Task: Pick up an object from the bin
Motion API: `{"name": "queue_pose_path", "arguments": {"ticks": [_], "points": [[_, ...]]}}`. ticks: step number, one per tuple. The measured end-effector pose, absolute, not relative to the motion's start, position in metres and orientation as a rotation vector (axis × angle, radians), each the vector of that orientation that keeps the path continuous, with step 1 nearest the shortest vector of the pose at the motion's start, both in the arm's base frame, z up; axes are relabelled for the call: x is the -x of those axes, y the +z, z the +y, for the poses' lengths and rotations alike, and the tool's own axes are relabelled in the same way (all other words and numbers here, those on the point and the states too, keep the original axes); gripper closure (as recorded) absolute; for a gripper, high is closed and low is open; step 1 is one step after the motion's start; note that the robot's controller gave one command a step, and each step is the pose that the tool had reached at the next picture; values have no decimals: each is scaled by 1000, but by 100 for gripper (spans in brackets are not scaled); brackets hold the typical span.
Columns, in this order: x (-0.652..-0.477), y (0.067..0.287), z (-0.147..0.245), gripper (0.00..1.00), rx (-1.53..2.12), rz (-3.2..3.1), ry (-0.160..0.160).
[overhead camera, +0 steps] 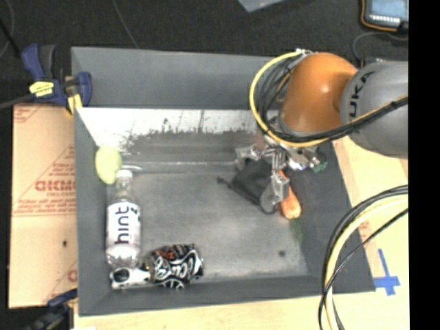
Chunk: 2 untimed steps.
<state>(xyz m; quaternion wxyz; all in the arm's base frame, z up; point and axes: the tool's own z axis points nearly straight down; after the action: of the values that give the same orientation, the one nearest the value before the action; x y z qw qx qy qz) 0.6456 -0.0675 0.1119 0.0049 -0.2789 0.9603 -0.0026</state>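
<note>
Carrot [291, 207], small and orange, is seen in the right part of the bin [206, 234], somewhat nearer the far wall than the near one. Its long axis is laid roughly from the far wall toward the near one, leaning slightly rightward at the near end. The rounded near end is exposed; the far end is covered by the gripper [276, 188], so which way it points cannot be told. A flat black thing [247, 180] is found just to the left, touching or nearly touching the carrot under the gripper.

Bare floor is left open on the carrot's left and toward the near wall; the right wall is near. A clear bottle [124, 227] is laid along the left wall, a pale yellow-green round piece [108, 163] just beyond its cap, and a crumpled black-and-white can [175, 265] in the near left corner, all well apart from the carrot.

The gripper is lowered over the carrot's far end and the black thing's right edge. Whether it is apart or together cannot be told, and nothing can be confirmed as held.
</note>
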Motion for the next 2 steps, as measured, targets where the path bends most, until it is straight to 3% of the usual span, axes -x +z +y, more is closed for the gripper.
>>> {"name": "queue_pose_path", "arguments": {"ticks": [1, 2], "points": [[-645, 120, -66, 0, 1075, 2938, -12], [-640, 89, -53, 0, 776, 3026, -10]]}}
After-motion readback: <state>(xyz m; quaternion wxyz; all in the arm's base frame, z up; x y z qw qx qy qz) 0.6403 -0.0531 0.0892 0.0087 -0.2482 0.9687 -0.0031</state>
